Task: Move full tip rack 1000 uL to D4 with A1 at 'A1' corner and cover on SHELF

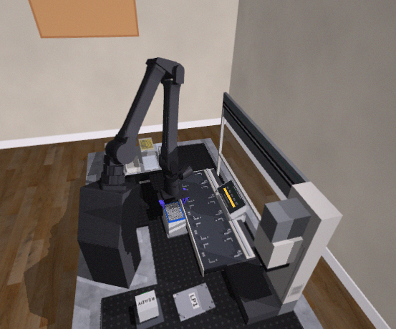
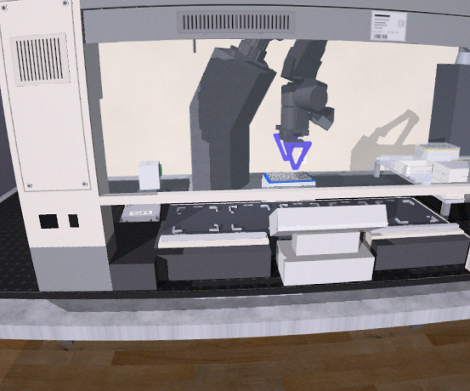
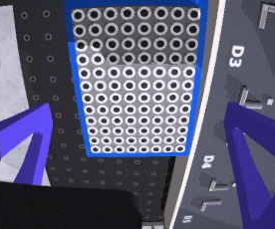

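A long dark deck [image 1: 213,229], marked with pale corner brackets and engraved D3 and D4 in the wrist view, is being shown to the right of the rack, its white edge rail running just beside the rack's long side. On the far shelf [image 2: 438,184] several pale boxes are being kept, too crowded to be counted surely. One tip rack [image 3: 138,77] is being presented uncovered: a blue plate is framing a grey field filled with pale rings, eight across, with no coloured gaps seen. It is standing upright on a pale block on the dark perforated board, left of the deck, not within the brackets. Open room is being left above it and on its left. One gripper [image 2: 294,155] is being held above the rack, its two blue fingers spread wide and gripping nothing.
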Robot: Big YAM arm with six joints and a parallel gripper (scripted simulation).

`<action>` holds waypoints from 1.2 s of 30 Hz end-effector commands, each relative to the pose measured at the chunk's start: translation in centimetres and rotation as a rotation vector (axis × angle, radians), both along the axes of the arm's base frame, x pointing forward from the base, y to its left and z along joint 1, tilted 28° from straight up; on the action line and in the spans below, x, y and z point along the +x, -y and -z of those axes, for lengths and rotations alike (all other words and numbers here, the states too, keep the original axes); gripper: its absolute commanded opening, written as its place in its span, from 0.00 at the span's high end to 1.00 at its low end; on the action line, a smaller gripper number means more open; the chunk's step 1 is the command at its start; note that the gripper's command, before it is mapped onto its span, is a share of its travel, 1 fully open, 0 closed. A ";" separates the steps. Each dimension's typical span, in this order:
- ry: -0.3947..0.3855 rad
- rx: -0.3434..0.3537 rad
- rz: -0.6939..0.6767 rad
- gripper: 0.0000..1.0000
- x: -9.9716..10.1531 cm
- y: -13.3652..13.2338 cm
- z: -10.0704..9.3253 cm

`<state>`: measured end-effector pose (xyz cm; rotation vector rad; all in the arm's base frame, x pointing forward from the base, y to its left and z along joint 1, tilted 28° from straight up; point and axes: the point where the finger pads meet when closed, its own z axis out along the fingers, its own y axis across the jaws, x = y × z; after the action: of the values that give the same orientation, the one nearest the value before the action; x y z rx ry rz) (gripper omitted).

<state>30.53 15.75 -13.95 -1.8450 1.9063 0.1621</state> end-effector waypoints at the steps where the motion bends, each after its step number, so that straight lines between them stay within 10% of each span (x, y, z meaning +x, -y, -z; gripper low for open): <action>1: -0.008 -0.003 0.009 0.00 -0.7 1.1 -0.7; 36: 0.001 0.000 0.008 0.00 -1.5 2.9 -5.2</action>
<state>29.31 13.62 -9.30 -1.8443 1.9064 0.1616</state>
